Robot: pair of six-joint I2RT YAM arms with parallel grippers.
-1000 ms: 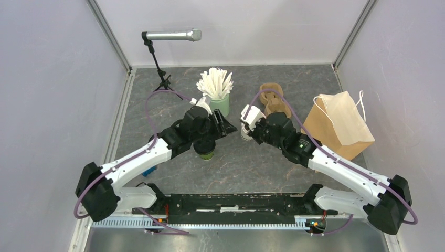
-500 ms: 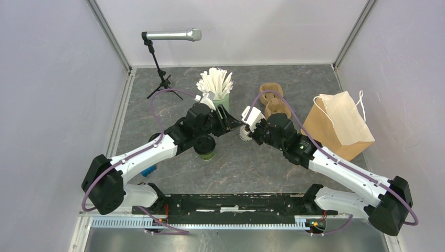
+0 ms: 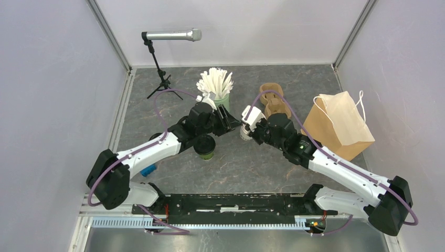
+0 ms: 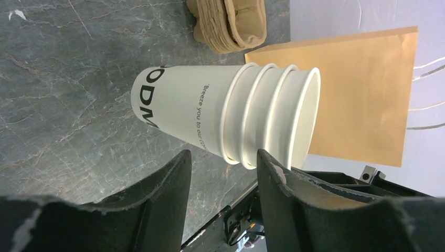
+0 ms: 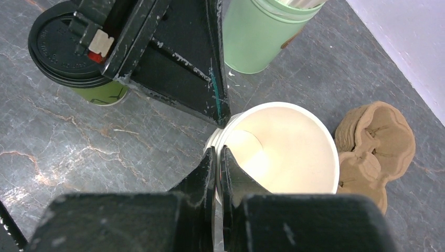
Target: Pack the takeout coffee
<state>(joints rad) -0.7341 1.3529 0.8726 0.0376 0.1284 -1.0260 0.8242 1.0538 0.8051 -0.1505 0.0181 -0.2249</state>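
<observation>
One takeout coffee, an olive-green cup with a black lid (image 3: pixel 205 147) (image 5: pixel 68 52), stands on the table under my left arm. Just right of it, held in the air, is a stack of lidless cream cups (image 3: pixel 244 134) (image 4: pixel 225 115) (image 5: pixel 283 147). My right gripper (image 3: pixel 246 125) (image 5: pixel 218 157) is shut on the stack's rim wall, one finger inside and one outside. My left gripper (image 3: pixel 232 126) (image 4: pixel 223 168) is open, its fingertips level with the stack's rims from the left; whether they touch the cups I cannot tell.
A mint-green cup of white sticks (image 3: pixel 218 100) (image 5: pixel 262 37) stands behind the left gripper. Brown pulp cup carriers (image 3: pixel 274 100) (image 4: pixel 231 26) (image 5: pixel 372 142) lie at the back. A paper bag (image 3: pixel 341 126) (image 4: pixel 357 100) stands at the right, a microphone on a stand (image 3: pixel 170 35) at the back left.
My left gripper has moved right and a little back, closing in on the cup stack. The right gripper has kept its hold on the rim.
</observation>
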